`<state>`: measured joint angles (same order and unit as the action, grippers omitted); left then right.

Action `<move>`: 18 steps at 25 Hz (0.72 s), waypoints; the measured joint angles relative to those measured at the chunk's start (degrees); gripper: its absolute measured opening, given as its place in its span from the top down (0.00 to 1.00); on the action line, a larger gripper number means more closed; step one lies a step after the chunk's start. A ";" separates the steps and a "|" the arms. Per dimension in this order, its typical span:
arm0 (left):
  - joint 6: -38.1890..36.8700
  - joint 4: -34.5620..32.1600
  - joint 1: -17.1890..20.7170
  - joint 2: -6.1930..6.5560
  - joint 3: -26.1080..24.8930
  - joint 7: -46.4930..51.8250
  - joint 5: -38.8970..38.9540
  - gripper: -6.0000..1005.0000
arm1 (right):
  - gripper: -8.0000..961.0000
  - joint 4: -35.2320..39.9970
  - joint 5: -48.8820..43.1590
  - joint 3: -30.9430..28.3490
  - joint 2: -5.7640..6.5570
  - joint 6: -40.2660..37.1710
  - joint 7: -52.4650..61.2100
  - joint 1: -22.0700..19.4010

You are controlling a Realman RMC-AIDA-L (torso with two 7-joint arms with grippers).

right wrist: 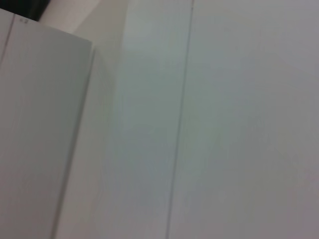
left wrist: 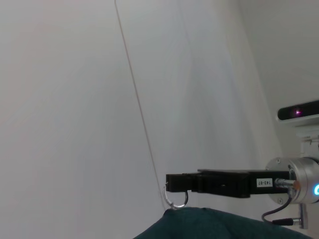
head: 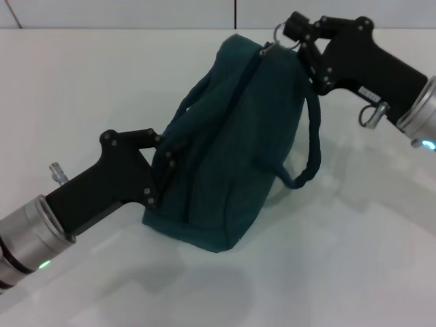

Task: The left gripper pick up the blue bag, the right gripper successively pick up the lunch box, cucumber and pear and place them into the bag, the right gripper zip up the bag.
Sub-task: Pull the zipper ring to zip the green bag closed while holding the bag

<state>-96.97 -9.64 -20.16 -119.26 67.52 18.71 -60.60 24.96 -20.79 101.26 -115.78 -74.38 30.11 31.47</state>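
The blue bag [head: 231, 157] lies tilted on the white table [head: 82, 82], bulging, with its zip running as a dark line along the top. My left gripper [head: 161, 169] is shut on the bag's near-left side, by a strap. At the bag's far end, my right gripper [head: 289, 30] is shut on the zipper pull [head: 278, 31], a metal ring. The left wrist view shows that right gripper [left wrist: 169, 183] with the zipper pull [left wrist: 180, 201] hanging under it, above the bag [left wrist: 224, 225]. The lunch box, cucumber and pear are out of view.
One dark strap [head: 310, 146] loops loose off the bag's right side. The right wrist view shows only pale wall panels [right wrist: 209, 124]. White tabletop surrounds the bag on all sides.
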 joint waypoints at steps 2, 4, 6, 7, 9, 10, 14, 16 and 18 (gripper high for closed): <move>0.01 -0.13 0.47 0.15 -0.08 0.44 0.75 0.88 | 0.97 -0.34 0.00 -1.09 0.00 0.06 0.01 -0.12; 0.03 -0.39 1.21 0.32 -0.09 0.95 2.05 0.87 | 0.97 -0.54 0.00 -1.50 -0.01 0.10 0.02 -0.14; 0.03 -0.45 1.91 0.76 -0.09 1.81 3.43 0.86 | 0.97 -1.06 0.00 -1.83 0.07 0.31 0.03 -0.17; 0.03 -0.45 1.99 0.90 -0.10 2.07 3.61 0.86 | 0.97 -1.13 0.00 -1.83 0.10 0.38 0.04 -0.18; 0.04 -0.46 2.16 1.36 -0.11 3.12 4.07 0.85 | 0.97 -1.31 0.00 -1.85 0.21 1.40 0.04 -0.19; 0.04 -0.46 2.20 1.59 -0.11 3.64 4.17 0.85 | 0.97 -1.40 0.00 -1.86 0.23 1.90 0.04 -0.22; 0.03 -0.34 2.26 2.08 -0.11 4.38 4.20 0.84 | 0.97 -1.85 -0.04 -1.87 0.28 2.83 -0.07 -0.19; 0.04 -0.09 2.38 1.73 -0.13 4.13 5.28 0.83 | 0.97 -1.87 -0.19 -1.87 0.29 2.71 -0.20 -0.09; 0.05 0.06 2.73 0.76 -0.12 2.87 6.63 0.82 | 0.97 -1.87 -0.32 -1.87 0.30 2.60 -0.31 0.08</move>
<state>-96.92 -9.57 -17.43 -118.50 67.40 21.58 -53.97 23.09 -21.11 99.39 -115.48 -71.78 29.80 31.55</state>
